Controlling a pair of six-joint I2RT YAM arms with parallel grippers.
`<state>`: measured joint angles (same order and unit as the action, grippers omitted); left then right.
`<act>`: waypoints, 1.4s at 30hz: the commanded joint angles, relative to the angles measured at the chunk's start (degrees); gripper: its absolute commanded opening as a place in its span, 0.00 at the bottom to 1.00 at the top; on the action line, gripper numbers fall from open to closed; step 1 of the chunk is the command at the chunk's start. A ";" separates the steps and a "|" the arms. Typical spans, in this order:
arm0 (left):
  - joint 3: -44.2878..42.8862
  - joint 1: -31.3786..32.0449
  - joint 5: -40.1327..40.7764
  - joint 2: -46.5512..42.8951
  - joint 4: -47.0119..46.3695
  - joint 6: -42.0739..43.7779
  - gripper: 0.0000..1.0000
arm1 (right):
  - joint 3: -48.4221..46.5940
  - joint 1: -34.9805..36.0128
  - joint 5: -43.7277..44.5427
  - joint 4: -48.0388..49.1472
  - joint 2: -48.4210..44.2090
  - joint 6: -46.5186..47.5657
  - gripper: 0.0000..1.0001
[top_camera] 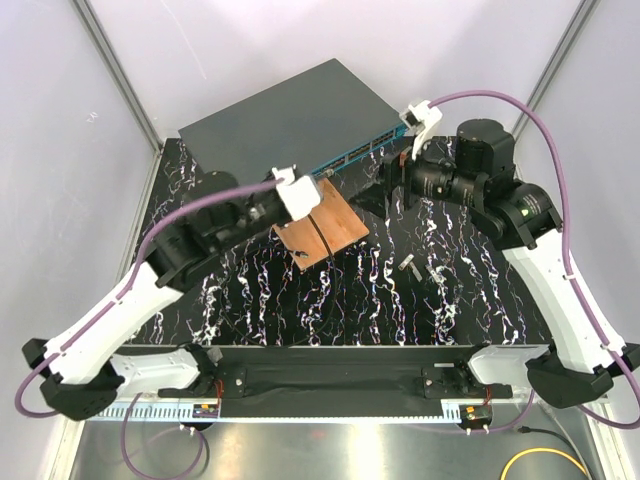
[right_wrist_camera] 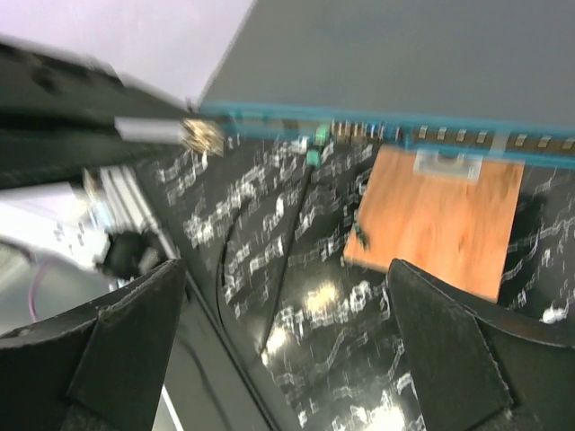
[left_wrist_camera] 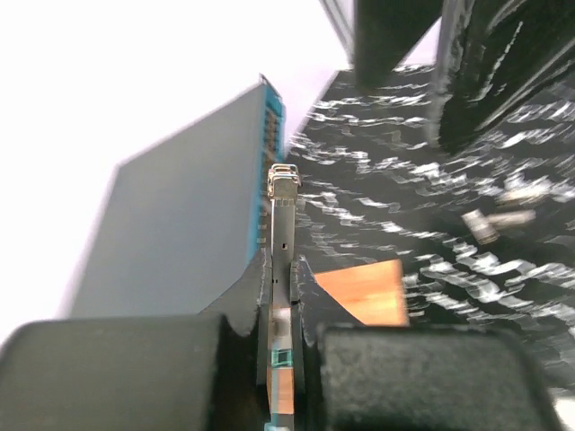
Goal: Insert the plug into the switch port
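though near switch (left_wrist_camera: 180, 224), plug (left_wrist_camera: 282, 235) between jaws

There is one switch (top_camera: 290, 115), one plug (left_wrist_camera: 283, 229), one copper-brown board (top_camera: 345, 225) and two small loose metal pieces (top_camera: 408, 266).

- A large flat dark grey metal switch (top_camera: 290, 115) sat at the far side of the black marbled table (top_camera: 350, 310).
- A copper-brown rectangular board (top_camera: 322, 232) lay just before its front face.
- A slim metal plug (left_wrist_camera: 283, 233), in the left gripper (left_wrist_camera: 283, 280), was above the board, its tip near that face.
- Two small metal pieces (top_camera: 408, 266) lay right of the board.
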<state>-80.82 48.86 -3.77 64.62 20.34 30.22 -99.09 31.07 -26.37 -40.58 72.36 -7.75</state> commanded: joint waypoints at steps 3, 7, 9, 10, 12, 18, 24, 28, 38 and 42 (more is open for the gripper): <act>5.48 0.18 -4.49 -5.02 -2.50 22.29 0.00 | -5.90 0.13 -5.36 -16.78 3.03 11.16 1.00; 8.30 1.76 -3.54 -6.17 -0.39 32.52 0.00 | -7.87 -0.13 -4.12 -20.06 4.54 16.88 1.00; 9.79 3.60 -1.08 -6.43 -0.30 35.24 0.00 | -9.36 -0.04 -3.52 -21.82 5.33 16.89 1.00; 10.15 4.22 -0.37 -6.44 -0.39 36.13 0.00 | -9.63 -0.04 -3.51 -21.82 5.51 16.19 1.00; 11.55 6.06 1.30 -6.44 -1.52 37.98 0.00 | -10.24 -0.04 -1.67 -22.78 5.95 15.31 1.00; 15.60 10.45 7.36 -5.47 -6.88 45.61 0.00 | -10.26 0.22 -8.26 -25.17 5.78 22.33 0.93; 17.97 15.03 13.70 -3.89 -11.90 50.55 0.00 | -7.54 1.97 -5.37 -23.94 5.52 25.41 0.71; 17.36 16.09 14.75 -2.92 -12.52 50.64 0.00 | -6.73 5.48 -1.50 -22.00 5.08 25.24 0.70; 16.74 17.23 15.37 -2.31 -13.31 51.17 0.00 | -6.47 8.57 4.21 -19.89 6.83 24.19 0.56; 16.83 17.58 15.46 -2.31 -13.83 51.34 0.00 | -7.17 8.57 5.63 -19.01 7.80 23.31 0.47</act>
<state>-62.83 65.93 10.37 62.13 10.50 80.62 -105.60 39.18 -23.40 -62.37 79.40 16.12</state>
